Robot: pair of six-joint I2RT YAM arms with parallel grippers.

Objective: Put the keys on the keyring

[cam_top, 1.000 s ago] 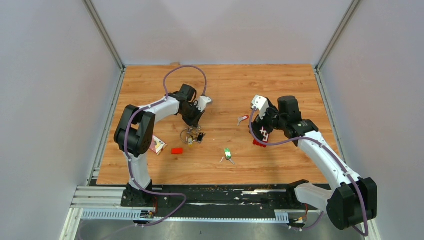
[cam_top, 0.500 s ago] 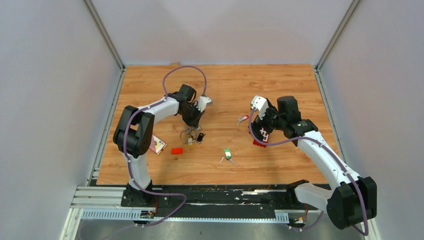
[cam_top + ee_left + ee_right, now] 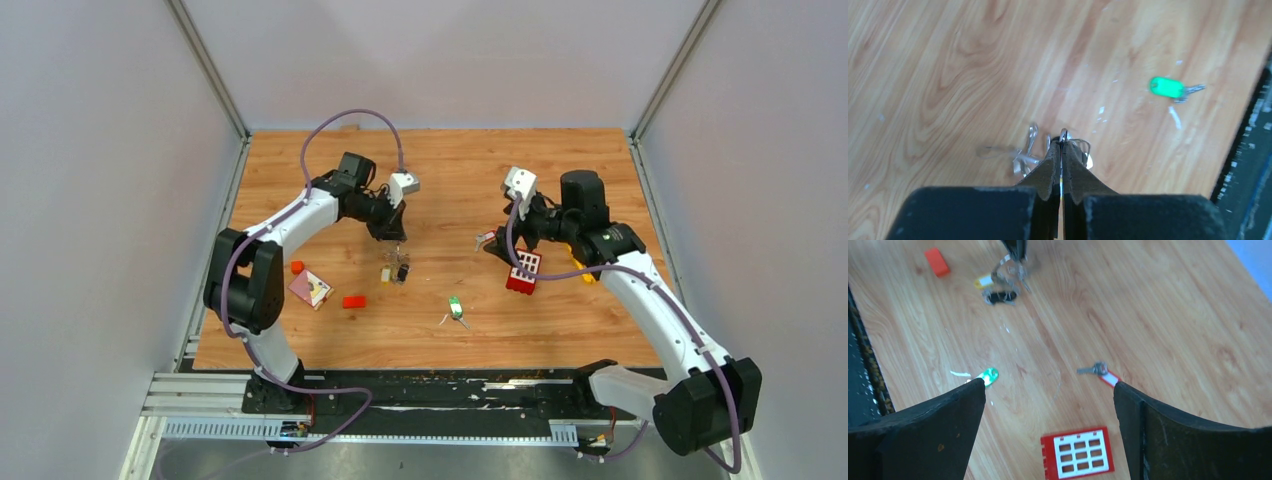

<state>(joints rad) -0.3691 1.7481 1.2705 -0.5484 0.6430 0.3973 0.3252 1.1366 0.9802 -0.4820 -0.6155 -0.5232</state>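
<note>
Pinching the keyring point(image 3: 1064, 133), seemingly, left gripper point(image 3: 1062, 146) is readable only wrist-side; right gripper point(image 3: 1049, 386) gapes wide.

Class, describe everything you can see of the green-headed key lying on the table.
The green-headed key has a rounded, bright green plastic head and a short silver metal blade. It lies flat on the wooden table, on its own, near the front edge and about midway across. Nothing touches it. A few pale flecks lie on the wood just beside it.
</note>
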